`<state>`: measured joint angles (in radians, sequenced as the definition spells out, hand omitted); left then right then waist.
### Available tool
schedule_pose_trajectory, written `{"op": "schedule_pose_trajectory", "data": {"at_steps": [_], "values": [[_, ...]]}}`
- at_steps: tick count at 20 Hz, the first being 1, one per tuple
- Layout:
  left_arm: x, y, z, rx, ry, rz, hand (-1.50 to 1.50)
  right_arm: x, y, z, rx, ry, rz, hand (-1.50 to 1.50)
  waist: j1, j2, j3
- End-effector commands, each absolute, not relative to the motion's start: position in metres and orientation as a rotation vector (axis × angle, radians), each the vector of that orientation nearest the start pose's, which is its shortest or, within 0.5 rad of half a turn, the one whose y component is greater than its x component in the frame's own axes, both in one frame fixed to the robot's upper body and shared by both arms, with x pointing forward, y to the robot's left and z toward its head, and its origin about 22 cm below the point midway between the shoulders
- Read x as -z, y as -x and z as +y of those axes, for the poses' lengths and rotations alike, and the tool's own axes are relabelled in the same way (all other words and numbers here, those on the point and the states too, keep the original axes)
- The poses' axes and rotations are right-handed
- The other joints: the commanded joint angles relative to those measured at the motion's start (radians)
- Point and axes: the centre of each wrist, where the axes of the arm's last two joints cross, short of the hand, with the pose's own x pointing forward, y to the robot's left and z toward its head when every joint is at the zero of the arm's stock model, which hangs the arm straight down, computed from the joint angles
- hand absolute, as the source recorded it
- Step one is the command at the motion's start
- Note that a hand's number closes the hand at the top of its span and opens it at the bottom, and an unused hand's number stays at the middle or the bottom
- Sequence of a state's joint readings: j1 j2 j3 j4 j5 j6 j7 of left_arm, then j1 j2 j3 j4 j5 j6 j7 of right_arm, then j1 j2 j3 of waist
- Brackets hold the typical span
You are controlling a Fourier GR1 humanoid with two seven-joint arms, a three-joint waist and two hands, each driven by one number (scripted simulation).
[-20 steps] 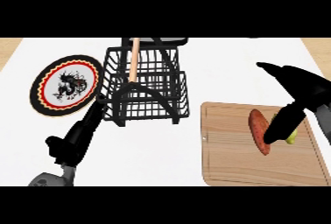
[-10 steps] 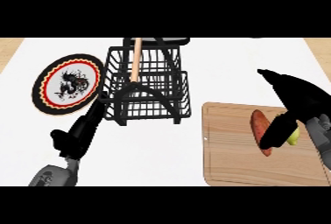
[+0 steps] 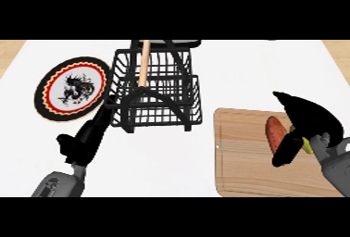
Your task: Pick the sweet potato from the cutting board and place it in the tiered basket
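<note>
At the near right, the right robot hand (image 3: 309,121) hangs over a wooden cutting board (image 3: 239,162) lying on the white tabletop (image 3: 273,69). Its fingers are spread apart and arched rather than closed, the thumb (image 3: 285,152) reaching down at the near side. The sweet potato (image 3: 275,133), reddish-brown and elongated, lies on the board's right half, directly beside and partly beneath that hand; its left flank shows clear of the black fingers, and whether any finger touches it cannot be told. A small yellow-green object (image 3: 305,142) peeks out beneath the same hand, just right of the sweet potato, too hidden to identify.

At the near left, the left robot hand (image 3: 85,136) rests over the tabletop, fingers straight and pointing up toward the far side, holding nothing.

Farther back, near the centre, stands the black wire tiered basket (image 3: 160,92), just beside the board's far-left corner. A pale wooden handle (image 3: 144,62) runs along its upper section.

To the basket's left lies a round plate (image 3: 71,89) with a black rim, red-and-yellow zigzag border and dark central motif, its edge just beside the basket.
</note>
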<state>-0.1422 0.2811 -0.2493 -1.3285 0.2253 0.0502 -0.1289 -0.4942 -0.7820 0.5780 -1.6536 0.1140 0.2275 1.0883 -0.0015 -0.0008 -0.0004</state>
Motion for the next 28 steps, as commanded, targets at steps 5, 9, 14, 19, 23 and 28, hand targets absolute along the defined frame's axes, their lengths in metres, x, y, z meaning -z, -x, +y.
{"op": "schedule_pose_trajectory", "data": {"at_steps": [5, 9, 14, 19, 23, 28], "values": [[0.009, -0.269, 0.230, 0.231, 0.093, -1.523, 0.00, -0.111, -0.297, -0.228, -0.943, 0.896, -0.537, -1.50, 0.007, 0.000, 0.000], [0.018, -0.277, 0.230, 0.239, 0.075, -1.522, 0.00, -0.092, -0.291, -0.240, -0.933, 0.883, -0.528, -1.50, -0.001, 0.001, 0.000], [0.028, -0.277, 0.234, 0.238, 0.079, -1.535, 0.00, -0.079, -0.278, -0.242, -0.919, 0.856, -0.548, -1.50, -0.003, 0.000, 0.000], [0.016, -0.264, 0.233, 0.231, 0.070, -1.519, 0.00, -0.070, -0.283, -0.264, -0.934, 0.862, -0.523, -1.50, 0.002, 0.000, 0.000], [0.011, -0.268, 0.234, 0.223, 0.094, -1.549, 0.00, -0.051, -0.294, -0.262, -0.934, 0.839, -0.523, -1.50, 0.003, 0.001, 0.000], [0.023, -0.268, 0.235, 0.221, 0.076, -1.519, 0.00, -0.049, -0.296, -0.249, -0.894, 0.806, -0.733, 1.50, 0.002, 0.001, 0.000]]}}
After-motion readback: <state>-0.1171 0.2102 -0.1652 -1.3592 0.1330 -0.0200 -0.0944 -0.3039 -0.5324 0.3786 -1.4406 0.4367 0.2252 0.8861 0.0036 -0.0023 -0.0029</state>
